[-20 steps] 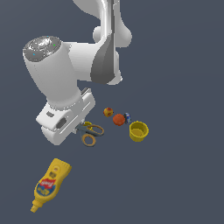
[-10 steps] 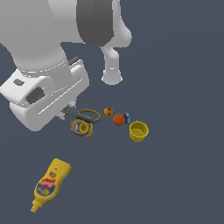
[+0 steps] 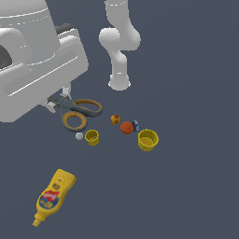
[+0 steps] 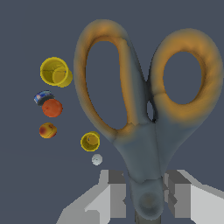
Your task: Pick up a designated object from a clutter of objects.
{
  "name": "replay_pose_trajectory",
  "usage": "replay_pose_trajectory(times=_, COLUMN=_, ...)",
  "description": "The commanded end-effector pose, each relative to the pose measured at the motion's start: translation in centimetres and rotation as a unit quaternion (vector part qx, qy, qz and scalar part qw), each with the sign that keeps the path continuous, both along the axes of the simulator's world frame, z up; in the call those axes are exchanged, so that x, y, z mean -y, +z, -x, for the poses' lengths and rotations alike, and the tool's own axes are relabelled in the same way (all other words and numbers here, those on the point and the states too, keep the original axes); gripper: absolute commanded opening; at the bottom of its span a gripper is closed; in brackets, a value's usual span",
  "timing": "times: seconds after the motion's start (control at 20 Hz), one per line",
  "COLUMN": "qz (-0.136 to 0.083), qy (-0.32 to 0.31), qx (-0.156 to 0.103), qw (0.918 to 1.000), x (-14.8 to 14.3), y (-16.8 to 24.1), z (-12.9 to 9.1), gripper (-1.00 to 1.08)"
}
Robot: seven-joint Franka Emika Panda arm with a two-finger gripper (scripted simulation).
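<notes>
**Scissors clamped in the claw, lifted clear of the clutter**

Claw [image 4: 146, 199] closed narrow on the small pair of scissors with tan-orange and grey oval finger loops [image 4: 144, 113], one grey finger [image 4: 114, 194] pressed against each side near the pivot. Seen from the wrist view, both loops fanned out away from the claw: one long and narrow, one rounder, orange along the rims and fading to grey toward the joint. Blades hidden behind the claw. In the exterior view, same scissors [image 3: 79, 112] held under the large white arm body, loops pointing toward the exterior view's right, apparently raised off the dark grey desk [image 3: 186, 186], though height hard to judge.

Beyond the scissors, in the wrist view: a tiny white ball [image 4: 97, 159], just beside a small yellow cup [image 4: 90, 141]. Farther off, a yellow-orange ball with red patches [image 4: 47, 130], then a red-orange ball [image 4: 52, 108] touching a small blue can [image 4: 43, 97] half hidden behind it. Farthest, a larger yellow cup [image 4: 55, 72], standing upright with its mouth facing up.

In the exterior view, well apart from the rest, a yellow mustard bottle with a red and blue label [image 3: 51, 196] lying flat on the desk, nearest the camera.
</notes>
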State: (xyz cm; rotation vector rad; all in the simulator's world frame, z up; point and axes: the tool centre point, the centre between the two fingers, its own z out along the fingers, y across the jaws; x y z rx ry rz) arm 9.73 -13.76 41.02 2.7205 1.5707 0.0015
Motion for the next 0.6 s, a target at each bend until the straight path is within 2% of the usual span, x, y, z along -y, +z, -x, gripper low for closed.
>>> replay_pose_trajectory(times=0.0, qz=0.0, qy=0.0, qx=0.0, qw=1.0, x=0.1, y=1.1, z=-0.2, gripper=-1.0)
replay_pose_trajectory(times=0.55, qz=0.0, qy=0.0, qx=0.0, qw=1.0, x=0.2, y=2.8, z=-0.6, gripper=-1.0)
